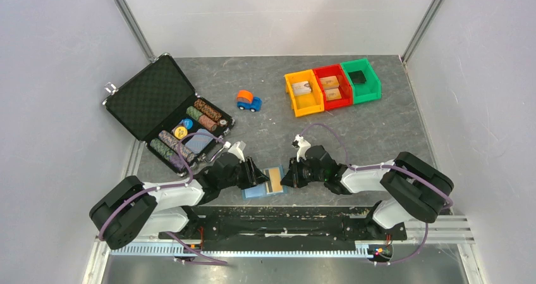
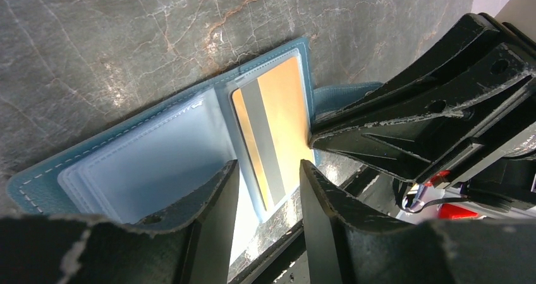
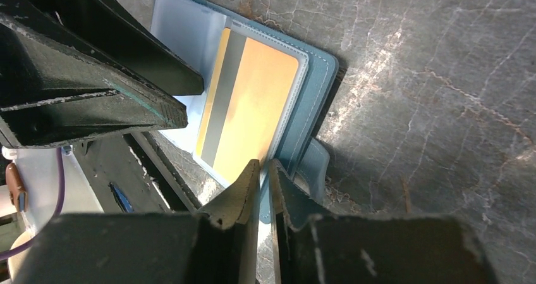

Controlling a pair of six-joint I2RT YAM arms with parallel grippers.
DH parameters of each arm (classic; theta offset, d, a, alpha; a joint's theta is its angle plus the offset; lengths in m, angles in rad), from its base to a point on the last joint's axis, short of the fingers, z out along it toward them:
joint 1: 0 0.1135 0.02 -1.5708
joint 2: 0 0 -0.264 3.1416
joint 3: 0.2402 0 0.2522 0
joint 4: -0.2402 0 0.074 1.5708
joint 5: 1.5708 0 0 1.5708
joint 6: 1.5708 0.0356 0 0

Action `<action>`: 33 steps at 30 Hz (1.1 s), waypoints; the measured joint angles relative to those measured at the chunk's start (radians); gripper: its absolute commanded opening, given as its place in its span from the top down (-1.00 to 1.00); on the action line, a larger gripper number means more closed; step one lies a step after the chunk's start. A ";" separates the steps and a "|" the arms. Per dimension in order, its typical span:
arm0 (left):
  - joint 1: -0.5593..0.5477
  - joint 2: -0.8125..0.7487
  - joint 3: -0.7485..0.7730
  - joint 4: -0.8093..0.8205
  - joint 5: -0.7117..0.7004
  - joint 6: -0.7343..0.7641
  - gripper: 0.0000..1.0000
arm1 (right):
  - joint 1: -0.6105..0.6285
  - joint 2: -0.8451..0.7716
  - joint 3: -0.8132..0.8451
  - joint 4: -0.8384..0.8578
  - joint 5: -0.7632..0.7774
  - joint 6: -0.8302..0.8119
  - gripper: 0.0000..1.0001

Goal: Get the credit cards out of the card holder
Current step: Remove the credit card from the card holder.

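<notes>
Card holder (image 1: 256, 193) open; right claw (image 3: 263, 164) pinches edge, left claw (image 2: 268, 166) half-open above.

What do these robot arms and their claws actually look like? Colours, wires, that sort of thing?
The left arm and right arm have white shells and bulky black joints, with a thin purple cable looping along each. The left gripper and right gripper are black, each with two tapered fingers scuffed pale at the edges.
</notes>
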 measured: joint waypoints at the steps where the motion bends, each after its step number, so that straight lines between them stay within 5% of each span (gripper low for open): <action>1: 0.000 0.002 -0.003 0.008 0.000 0.000 0.07 | 0.000 0.005 -0.002 0.011 -0.003 0.003 0.82; 8: 0.000 0.008 -0.008 0.036 0.005 -0.005 0.13 | 0.000 0.026 -0.020 0.065 -0.016 0.026 1.00; 23: -0.002 -0.005 -0.024 0.051 0.018 -0.016 0.17 | 0.000 0.001 -0.017 0.027 -0.009 0.024 1.00; 31: -0.002 -0.185 0.060 -0.221 -0.016 0.000 0.11 | 0.000 -0.066 -0.005 -0.014 -0.006 0.022 0.99; 33: -0.002 -0.218 0.088 -0.296 -0.039 0.011 0.10 | 0.000 -0.069 -0.005 -0.014 -0.006 0.024 0.82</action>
